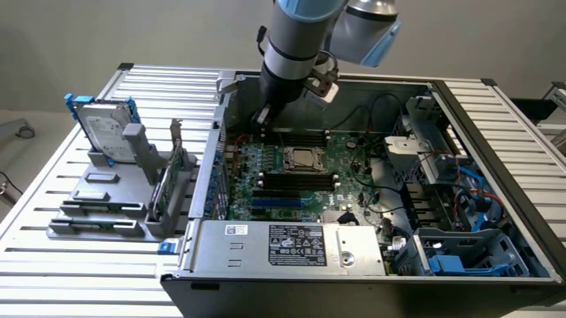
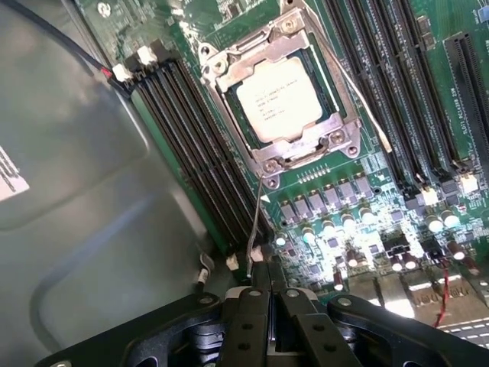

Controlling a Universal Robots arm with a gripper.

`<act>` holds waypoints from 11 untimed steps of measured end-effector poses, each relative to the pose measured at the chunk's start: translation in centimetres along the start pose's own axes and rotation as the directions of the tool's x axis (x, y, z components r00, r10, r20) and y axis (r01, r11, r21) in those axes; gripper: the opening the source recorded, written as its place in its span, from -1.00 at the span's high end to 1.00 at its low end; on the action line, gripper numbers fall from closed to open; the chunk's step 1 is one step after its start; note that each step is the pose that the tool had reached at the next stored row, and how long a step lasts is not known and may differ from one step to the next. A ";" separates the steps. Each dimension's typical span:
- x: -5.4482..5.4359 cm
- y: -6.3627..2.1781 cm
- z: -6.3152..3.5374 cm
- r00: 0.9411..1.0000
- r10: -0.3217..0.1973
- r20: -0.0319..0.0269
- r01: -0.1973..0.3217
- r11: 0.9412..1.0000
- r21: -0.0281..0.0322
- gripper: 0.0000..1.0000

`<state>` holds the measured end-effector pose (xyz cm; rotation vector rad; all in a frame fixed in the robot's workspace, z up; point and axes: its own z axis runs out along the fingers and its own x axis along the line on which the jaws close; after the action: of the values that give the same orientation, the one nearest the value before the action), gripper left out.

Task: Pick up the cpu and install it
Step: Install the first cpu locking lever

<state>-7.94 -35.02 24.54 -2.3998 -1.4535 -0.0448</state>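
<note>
The cpu (image 2: 279, 99), a small square chip with a pale silver top, lies flat in the motherboard socket with the metal frame (image 2: 229, 69) closed over its edges. In the exterior view the cpu (image 1: 303, 158) sits mid-board inside the open computer case. My gripper (image 2: 261, 277) is shut, its two black fingers pressed together, a short way off the socket's corner. A thin wire lever (image 2: 256, 214) runs from that corner and ends right at my fingertips; whether they touch it is unclear. From outside, the gripper (image 1: 262, 119) hangs low by the case's back wall, beside the socket.
Black memory slots (image 2: 199, 145) flank the socket on both sides. The grey case wall (image 2: 69, 191) stands close by the gripper. A power supply (image 1: 292, 245) fills the case's front. A hard drive with blue bracket (image 1: 102, 126) and grey fixtures (image 1: 97, 212) stand at the exterior view's left.
</note>
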 end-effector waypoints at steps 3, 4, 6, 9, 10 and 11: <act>0.1 -0.05 0.03 1.000 0.011 -0.016 -0.011 1.000 -0.026 0.79; 0.1 -0.07 0.04 1.000 0.013 -0.022 -0.014 0.999 -0.035 0.79; 0.2 -0.11 0.04 0.999 0.015 -0.034 -0.017 0.998 -0.055 0.79; 0.2 -0.12 0.06 0.999 0.017 -0.051 -0.021 0.996 -0.083 0.79; 0.3 -0.10 0.05 0.998 0.017 -0.055 -0.022 0.996 -0.090 0.79; 0.3 -0.08 0.04 0.998 0.017 -0.059 -0.023 0.995 -0.098 0.79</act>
<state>-7.89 -34.74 24.57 -2.4688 -1.4325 -0.1843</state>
